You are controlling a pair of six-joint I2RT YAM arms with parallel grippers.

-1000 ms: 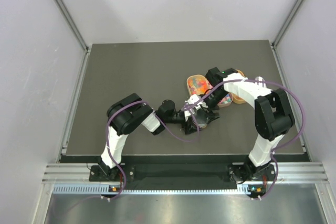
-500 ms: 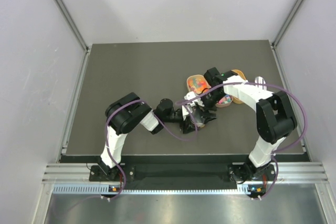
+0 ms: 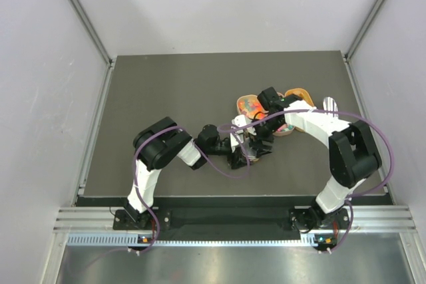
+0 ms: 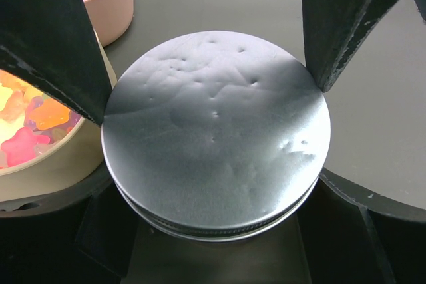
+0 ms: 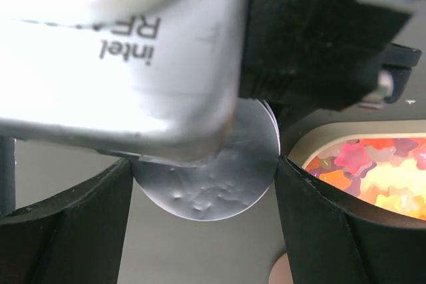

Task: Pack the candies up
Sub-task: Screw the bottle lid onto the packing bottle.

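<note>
left wrist view: round lid pinched, candies lying in the tan trays

the left gripper (image 4: 212,101) holds a jar beneath its round lid (image 4: 216,138). one dark finger (image 4: 53,44) of the right gripper bears on the lid's left edge and the other on its right edge, and the dimpled, silvery-looking top faces the camera. just left of the lid lies an oval tan tray (image 4: 46,181) filled with the candies (image 4: 30,131) — star-like shapes in orange, yellow and pink. a second tray (image 4: 116,11) sits beyond it at the upper left, with pink and green sweets inside.

in the right wrist view the right gripper (image 5: 205,164) faces the same lid. the lid fills the gap between its two fingers, its edges meeting both inner faces. the white housing of the other arm's wrist camera (image 5: 120,51) blocks the upper part of that view.

from above, both grippers meet near the middle of the dark table (image 3: 153,91), just in front of the two candy trays. a third tray (image 3: 297,92) lies farther back on the right, beside the right arm.
</note>
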